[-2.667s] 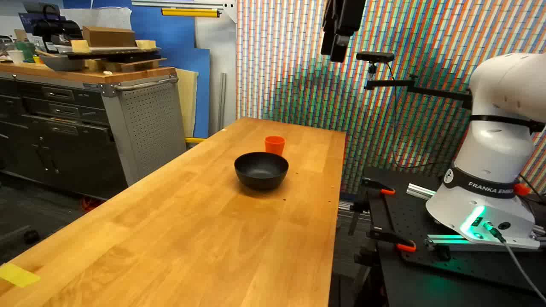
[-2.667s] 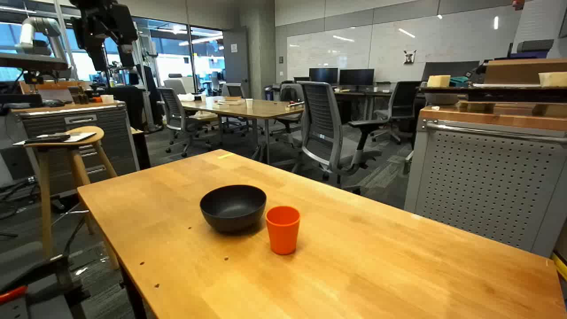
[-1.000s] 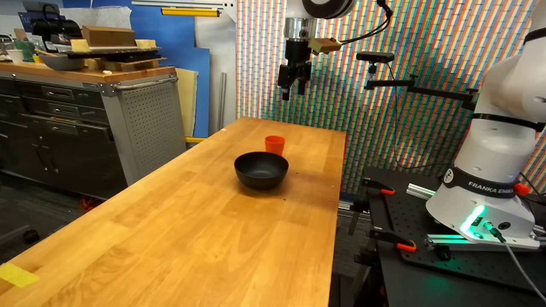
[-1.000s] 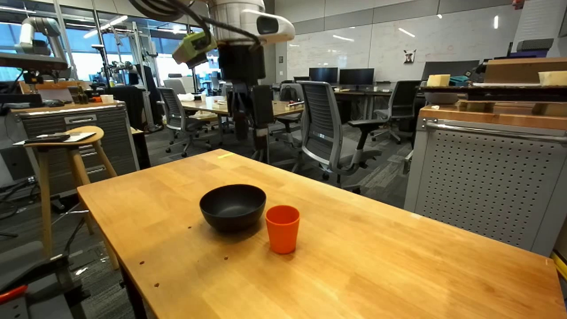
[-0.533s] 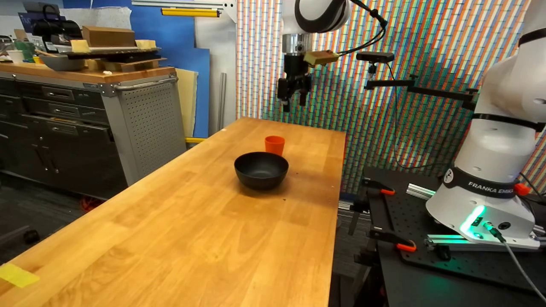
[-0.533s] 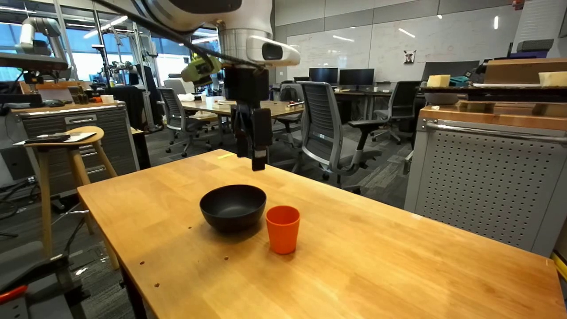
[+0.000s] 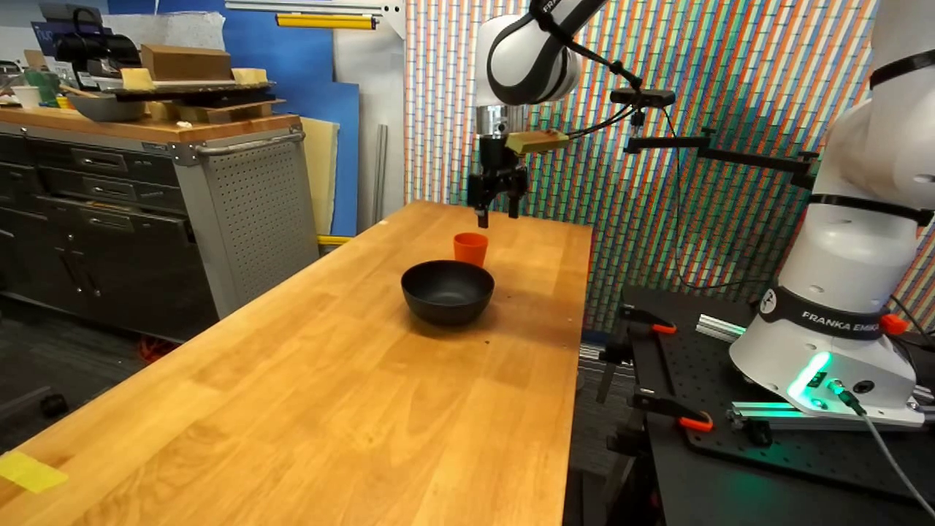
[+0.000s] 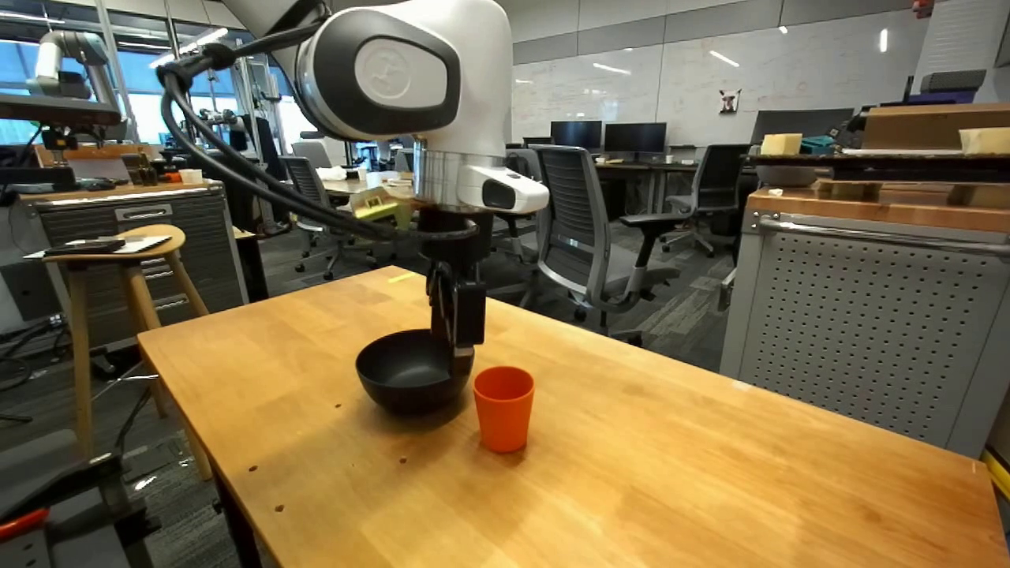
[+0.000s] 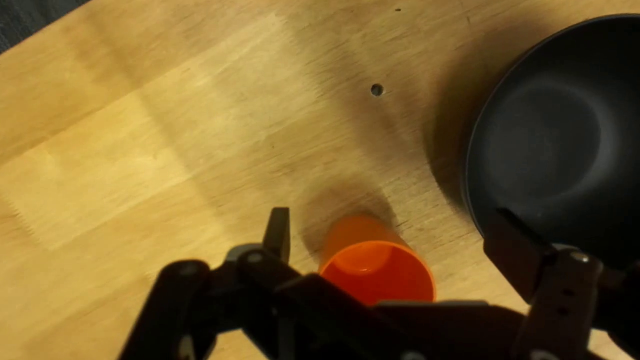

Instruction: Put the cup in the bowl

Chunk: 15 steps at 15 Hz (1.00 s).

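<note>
The orange-red cup stands upright on the wooden table in both exterior views (image 7: 470, 250) (image 8: 503, 414). The round black bowl (image 7: 447, 303) stands close beside it, and its inside looks empty in the wrist view (image 9: 540, 145). My gripper points down and is open and empty above the cup, seen in both exterior views (image 7: 498, 218) (image 8: 450, 351). In the wrist view, the open gripper (image 9: 392, 212) has the cup (image 9: 362, 232) between its spread fingers, below them and nearer the left one. The right finger (image 9: 520, 255) overlaps the bowl's rim in that view. The gripper's linkage hides part of the cup's near rim.
The wooden table (image 7: 350, 409) has its edge near the robot base (image 7: 825, 351). A camera on a bracket (image 7: 643, 97) stands beyond the arm. A workbench cart (image 8: 868, 323) and an office chair (image 8: 576, 229) stand past the table's far side.
My gripper has come into place over the cup's side of the table and moved steadily down, still open. The cup and the bowl have not moved.
</note>
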Each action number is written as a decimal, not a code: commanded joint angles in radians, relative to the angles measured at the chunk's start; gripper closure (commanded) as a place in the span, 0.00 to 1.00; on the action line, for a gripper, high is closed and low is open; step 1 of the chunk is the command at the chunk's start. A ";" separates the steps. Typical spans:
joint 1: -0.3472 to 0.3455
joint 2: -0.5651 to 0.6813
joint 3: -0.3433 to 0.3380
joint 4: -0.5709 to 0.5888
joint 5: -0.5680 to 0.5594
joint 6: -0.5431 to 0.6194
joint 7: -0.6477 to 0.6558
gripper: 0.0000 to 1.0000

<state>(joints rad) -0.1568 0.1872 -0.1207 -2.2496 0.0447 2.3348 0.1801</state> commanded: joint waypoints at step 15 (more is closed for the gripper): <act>-0.020 0.230 -0.067 0.063 0.055 0.312 0.007 0.51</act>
<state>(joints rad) -0.1697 0.3871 -0.1836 -2.2160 0.0837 2.6313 0.1819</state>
